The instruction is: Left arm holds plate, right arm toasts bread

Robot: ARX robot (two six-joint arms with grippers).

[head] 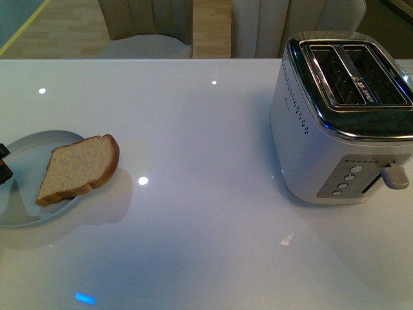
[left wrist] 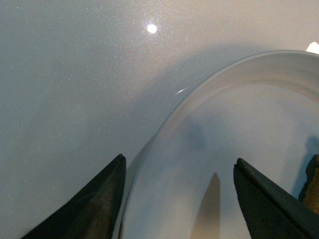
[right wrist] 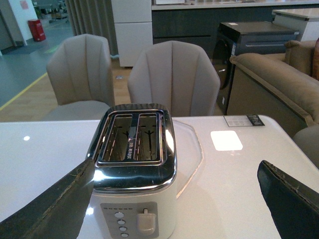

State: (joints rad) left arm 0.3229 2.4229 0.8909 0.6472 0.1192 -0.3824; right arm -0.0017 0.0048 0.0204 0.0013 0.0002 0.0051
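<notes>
Left end effector (left wrist: 179, 159) jaws apart; right end effector (right wrist: 177, 163) spread wide.

1 plate (head: 26, 152), 1 bread (head: 77, 168), 1 toaster (head: 322, 148).

No writing could be read. The white and chrome two-slot toaster (head: 342, 123) near the white table's (head: 206, 194) right edge carried small print (head: 361, 92) on the bar between its slots, too blurred to make out. A pale flat card (right wrist: 243, 120) at the table's far edge bore dark marks, too small to read.
</notes>
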